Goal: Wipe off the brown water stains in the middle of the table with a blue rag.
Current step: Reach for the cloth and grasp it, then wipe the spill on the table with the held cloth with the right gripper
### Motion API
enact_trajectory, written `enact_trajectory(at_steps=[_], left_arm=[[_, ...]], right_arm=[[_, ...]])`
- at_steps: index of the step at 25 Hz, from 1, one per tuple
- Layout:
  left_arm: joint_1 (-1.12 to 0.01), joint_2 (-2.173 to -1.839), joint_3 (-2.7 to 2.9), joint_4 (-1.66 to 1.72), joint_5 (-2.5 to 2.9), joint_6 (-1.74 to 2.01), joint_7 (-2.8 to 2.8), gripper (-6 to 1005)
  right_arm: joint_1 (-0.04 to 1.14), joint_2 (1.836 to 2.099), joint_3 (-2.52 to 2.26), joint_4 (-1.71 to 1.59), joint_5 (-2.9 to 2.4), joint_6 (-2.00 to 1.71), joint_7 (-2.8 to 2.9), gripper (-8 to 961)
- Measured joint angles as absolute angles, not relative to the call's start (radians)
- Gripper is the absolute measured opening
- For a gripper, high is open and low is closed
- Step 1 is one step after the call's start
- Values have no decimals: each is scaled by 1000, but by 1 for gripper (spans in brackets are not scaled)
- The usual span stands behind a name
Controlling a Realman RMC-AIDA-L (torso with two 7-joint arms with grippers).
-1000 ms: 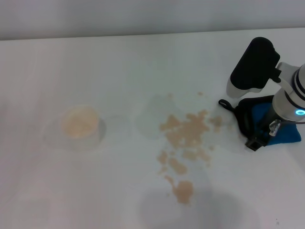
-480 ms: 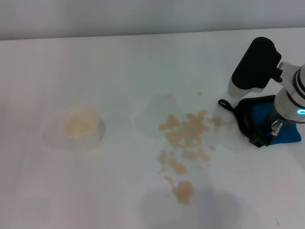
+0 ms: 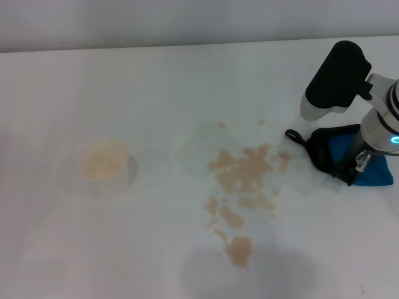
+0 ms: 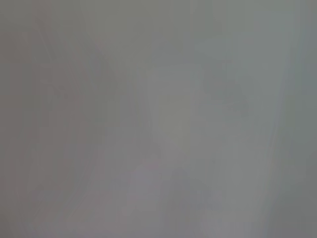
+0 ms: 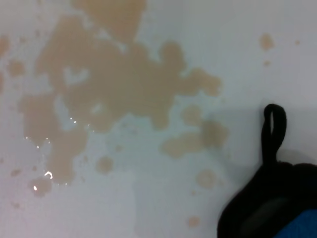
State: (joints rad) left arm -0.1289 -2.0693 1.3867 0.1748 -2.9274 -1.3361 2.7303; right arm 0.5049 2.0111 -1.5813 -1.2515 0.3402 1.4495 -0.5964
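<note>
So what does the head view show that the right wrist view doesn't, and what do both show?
Only the head view shows the white cup of tan liquid on the left, the right gripper down at the blue rag, and the whole table. Only the right wrist view shows wet glints in the brown water stains. Both show the stains, the rag and its black loop.

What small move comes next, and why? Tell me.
Probably close the right hand on the blue rag and drag it left. The rag lies beside the brown water stains, not on them, and the stains are unwiped on the table.
</note>
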Motion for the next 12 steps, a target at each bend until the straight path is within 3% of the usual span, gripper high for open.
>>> enact_trajectory(at_steps=[3,8,12], left_arm=[[-129,-2069,1387,175,-2927,-1336,2730,876],[-130,-2069,1387,175,-2927,-1336,2729,877],[-131,-2069,1387,176,-2927,-1336,2728,877]], right_arm=[[510,2011,-1579,-1247,342,1452,-597,138],[535,2015,-1582,-1211,392,1454,-596,67],[561,2016,-1597,-1181,431,1447,-596,67]])
